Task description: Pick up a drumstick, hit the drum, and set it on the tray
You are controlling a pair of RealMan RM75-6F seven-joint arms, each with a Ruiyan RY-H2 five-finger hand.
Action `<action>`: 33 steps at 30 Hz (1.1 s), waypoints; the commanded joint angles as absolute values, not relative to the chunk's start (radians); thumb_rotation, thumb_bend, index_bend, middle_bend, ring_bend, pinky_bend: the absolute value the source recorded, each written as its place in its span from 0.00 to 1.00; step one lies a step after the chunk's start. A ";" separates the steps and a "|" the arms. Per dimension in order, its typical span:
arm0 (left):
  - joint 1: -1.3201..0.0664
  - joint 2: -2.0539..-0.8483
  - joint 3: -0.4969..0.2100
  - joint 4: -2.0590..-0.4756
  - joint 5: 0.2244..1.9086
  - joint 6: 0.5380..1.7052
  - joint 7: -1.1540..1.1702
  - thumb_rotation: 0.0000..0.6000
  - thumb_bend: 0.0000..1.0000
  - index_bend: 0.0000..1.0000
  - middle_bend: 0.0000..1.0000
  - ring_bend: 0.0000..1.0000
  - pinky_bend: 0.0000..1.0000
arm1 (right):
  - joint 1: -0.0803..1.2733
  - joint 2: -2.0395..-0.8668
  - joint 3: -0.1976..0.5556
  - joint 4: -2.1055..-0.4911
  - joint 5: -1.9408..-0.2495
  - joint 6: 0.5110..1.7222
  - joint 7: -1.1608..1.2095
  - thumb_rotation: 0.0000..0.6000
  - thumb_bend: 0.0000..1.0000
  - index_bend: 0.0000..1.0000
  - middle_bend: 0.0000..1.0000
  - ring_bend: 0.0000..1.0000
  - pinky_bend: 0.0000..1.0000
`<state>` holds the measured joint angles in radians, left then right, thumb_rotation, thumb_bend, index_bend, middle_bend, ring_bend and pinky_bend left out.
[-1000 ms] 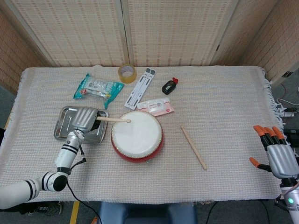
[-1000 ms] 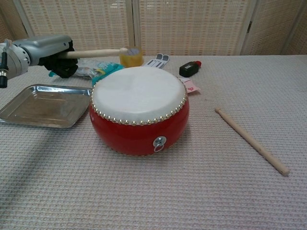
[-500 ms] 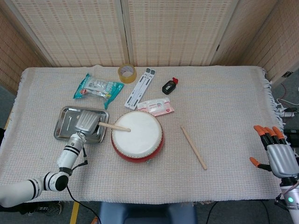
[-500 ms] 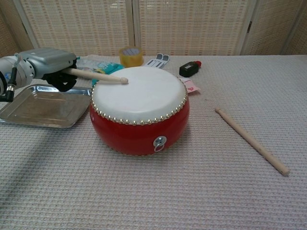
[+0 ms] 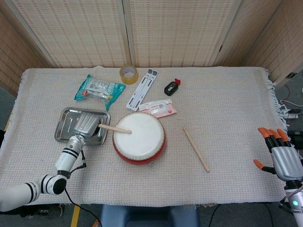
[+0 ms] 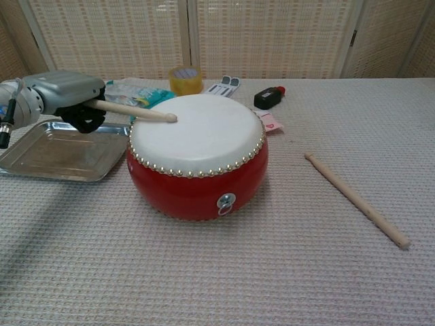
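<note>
A red drum (image 5: 139,138) (image 6: 198,156) with a white skin stands at the table's middle front. My left hand (image 5: 85,123) (image 6: 62,95) hovers over the steel tray (image 5: 64,132) (image 6: 41,153) and grips a wooden drumstick (image 5: 114,128) (image 6: 132,111). The stick's tip rests on the left part of the drum skin. A second drumstick (image 5: 196,149) (image 6: 355,199) lies loose on the cloth right of the drum. My right hand (image 5: 282,156) hangs at the far right edge with fingers spread, holding nothing.
Behind the drum lie a teal snack packet (image 5: 98,89), a tape roll (image 5: 128,74) (image 6: 185,79), a white folding stand (image 5: 142,88), a black bottle with red cap (image 5: 171,87) (image 6: 268,97) and a pink-white packet (image 5: 159,109). Screens close off the back.
My left hand swung the drumstick down from above the drum until its tip met the skin, then drew back slightly to the left. The right hand stayed still.
</note>
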<state>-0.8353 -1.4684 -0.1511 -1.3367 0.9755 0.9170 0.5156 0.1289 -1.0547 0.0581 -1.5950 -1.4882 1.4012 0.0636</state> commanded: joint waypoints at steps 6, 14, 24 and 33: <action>-0.814 -1.427 -0.223 -1.393 0.914 0.923 0.388 1.00 0.76 1.00 1.00 1.00 1.00 | 0.124 -1.053 0.057 -1.599 -1.495 1.412 0.063 1.00 0.18 0.00 0.08 0.00 0.00; -0.789 -1.475 -0.289 -1.251 0.907 0.920 0.186 1.00 0.75 1.00 1.00 1.00 1.00 | 0.120 -1.049 0.056 -1.602 -1.496 1.418 0.064 1.00 0.18 0.00 0.08 0.00 0.00; -0.833 -1.630 -0.242 -0.880 0.962 0.814 0.157 1.00 0.75 1.00 1.00 1.00 1.00 | 0.120 -1.047 0.056 -1.606 -1.492 1.413 0.060 1.00 0.18 0.00 0.08 0.00 0.00; -0.857 -1.713 -0.200 -0.704 1.048 0.725 0.106 1.00 0.75 1.00 1.00 1.00 1.00 | 0.120 -1.047 0.059 -1.608 -1.482 1.406 0.055 1.00 0.18 0.00 0.08 0.00 0.00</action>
